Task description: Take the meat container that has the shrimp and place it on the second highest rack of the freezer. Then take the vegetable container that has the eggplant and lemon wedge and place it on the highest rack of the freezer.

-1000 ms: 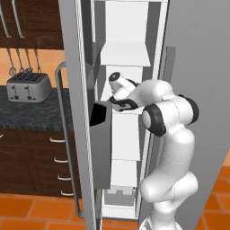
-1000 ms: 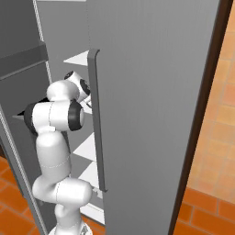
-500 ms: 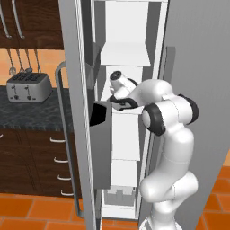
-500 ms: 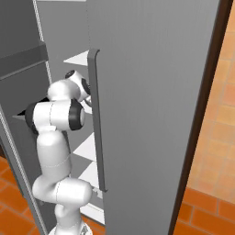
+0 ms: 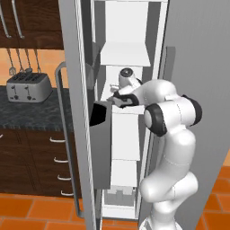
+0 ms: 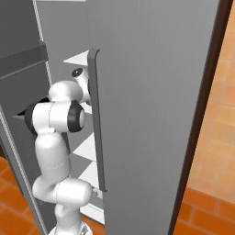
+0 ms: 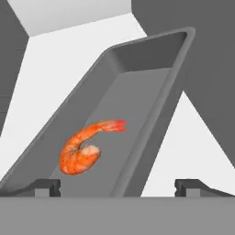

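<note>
- The white arm (image 5: 173, 134) rose from the base, bent at the elbow and reached level into the freezer (image 5: 126, 112), between its white shelves.
- The gripper (image 7: 117, 187) had its jaws spread wide, holding nothing; its fingertips (image 7: 46, 187) stood either side of the tray's right wall.
- The grey meat container (image 7: 137, 92) lay on a white shelf (image 7: 59, 69), long and shallow.
- The shrimp (image 7: 85, 147), curled and orange-red, lay on the container's floor near the gripper.
</note>
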Robot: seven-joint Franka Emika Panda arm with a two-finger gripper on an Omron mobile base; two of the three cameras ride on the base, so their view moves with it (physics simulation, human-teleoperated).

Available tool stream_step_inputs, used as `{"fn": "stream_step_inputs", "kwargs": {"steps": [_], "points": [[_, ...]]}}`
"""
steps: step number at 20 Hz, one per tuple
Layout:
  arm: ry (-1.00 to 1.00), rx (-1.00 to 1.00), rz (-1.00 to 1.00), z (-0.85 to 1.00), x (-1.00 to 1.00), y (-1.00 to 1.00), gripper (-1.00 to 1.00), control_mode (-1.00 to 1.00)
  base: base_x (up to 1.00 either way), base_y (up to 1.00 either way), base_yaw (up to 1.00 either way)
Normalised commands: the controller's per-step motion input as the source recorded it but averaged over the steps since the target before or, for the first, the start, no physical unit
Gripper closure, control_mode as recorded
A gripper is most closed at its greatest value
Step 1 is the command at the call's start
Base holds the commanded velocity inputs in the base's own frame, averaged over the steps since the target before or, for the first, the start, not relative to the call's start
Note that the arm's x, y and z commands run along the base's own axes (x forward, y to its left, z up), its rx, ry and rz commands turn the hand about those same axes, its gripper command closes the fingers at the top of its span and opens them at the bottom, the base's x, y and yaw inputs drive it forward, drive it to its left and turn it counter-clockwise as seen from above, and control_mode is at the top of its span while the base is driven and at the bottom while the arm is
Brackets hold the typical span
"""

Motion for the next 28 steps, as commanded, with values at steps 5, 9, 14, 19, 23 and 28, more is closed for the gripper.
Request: {"fn": "stream_step_inputs", "kwargs": {"steps": [5,9,14,19,23,28], "points": [[-0.06,-0.04,0.12,0.24,-0.02,0.03,-1.00,-1.00,0.00,0.00,0.00],[-0.01,-0.06,0.04,0.17,-0.03,0.13,-1.00,-1.00,0.00,0.00,0.00],[-0.01,-0.07,0.04,0.52,-0.22,0.35,-1.00,-1.00,0.00,0.00,0.00],[0.00,0.00,0.06,0.14,-0.71,0.13,-1.00,-1.00,0.00,0.00,0.00],[0.00,0.00,0.06,0.00,-0.78,0.02,-1.00,-1.00,0.00,0.00,0.00],[0.00,0.00,0.03,0.17,-0.59,0.00,-1.00,-1.00,0.00,0.00,0.00]]}}
